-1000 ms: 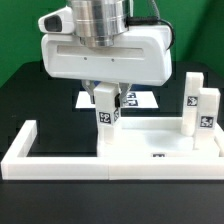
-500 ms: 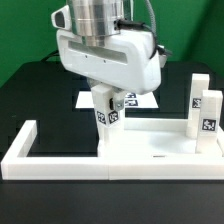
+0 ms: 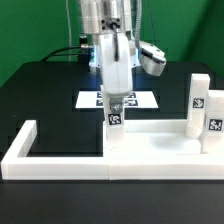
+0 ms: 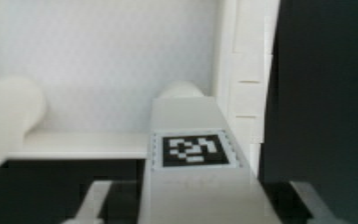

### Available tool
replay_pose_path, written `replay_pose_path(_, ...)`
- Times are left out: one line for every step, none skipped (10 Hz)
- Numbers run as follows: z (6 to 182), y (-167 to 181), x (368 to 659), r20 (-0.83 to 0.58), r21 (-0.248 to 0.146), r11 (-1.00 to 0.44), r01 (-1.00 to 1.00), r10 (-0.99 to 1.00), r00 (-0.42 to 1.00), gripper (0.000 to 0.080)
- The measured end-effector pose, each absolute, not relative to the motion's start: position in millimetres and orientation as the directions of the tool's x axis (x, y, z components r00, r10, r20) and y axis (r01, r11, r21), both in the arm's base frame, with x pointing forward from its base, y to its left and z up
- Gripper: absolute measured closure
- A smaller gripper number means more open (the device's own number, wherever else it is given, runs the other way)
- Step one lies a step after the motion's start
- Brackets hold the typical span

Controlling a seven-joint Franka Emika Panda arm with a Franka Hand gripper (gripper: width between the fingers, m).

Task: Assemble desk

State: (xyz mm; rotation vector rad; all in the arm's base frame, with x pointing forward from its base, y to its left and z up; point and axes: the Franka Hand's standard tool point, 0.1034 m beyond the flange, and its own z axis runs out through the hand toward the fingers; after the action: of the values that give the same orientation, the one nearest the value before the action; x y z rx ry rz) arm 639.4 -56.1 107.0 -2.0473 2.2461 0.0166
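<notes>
The white tabletop (image 3: 160, 143) lies flat inside the border frame and also shows in the wrist view (image 4: 105, 60). A white square leg (image 3: 115, 125) with a tag stands upright at the tabletop's corner on the exterior view's left. My gripper (image 3: 114, 104) comes straight down on it, turned edge-on to the exterior camera, and is shut on its upper part. In the wrist view the leg (image 4: 199, 150) fills the space between my two fingers (image 4: 98, 200). Two more tagged legs (image 3: 198, 100) (image 3: 212, 118) stand upright at the exterior view's right.
The long white U-shaped border frame (image 3: 60, 166) runs along the front, with arms on both sides. The marker board (image 3: 92, 100) lies on the black table behind my gripper. Cables hang behind the arm.
My wrist has turned about a quarter turn, from broadside to edge-on. The leg turned with it and shifted slightly to the exterior view's right. The two other legs have also shifted slightly to the right.
</notes>
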Motion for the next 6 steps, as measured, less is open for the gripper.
replay_pose_path(107.0, -54.1, 639.5, -0.092, -0.063, 0.174, -0.983, -0.981, -0.168, 0.0509)
replay_pose_path(106.7, -48.5, 640.4, -0.098, -0.058, 0.246, -0.968, -0.966, -0.240, 0.0509)
replay_pose_path(105.9, -40.4, 645.1, -0.102, -0.045, 0.318, -0.947, -0.944, -0.312, 0.0509)
replay_pose_path(105.8, -39.5, 645.1, -0.100, -0.043, 0.292, -0.955, -0.953, -0.287, 0.0509)
replay_pose_path(105.8, -39.8, 645.1, -0.099, -0.045, 0.275, -0.960, -0.958, -0.270, 0.0509)
replay_pose_path(106.1, -40.4, 644.6, -0.094, -0.048, 0.213, -0.976, -0.974, -0.208, 0.0420)
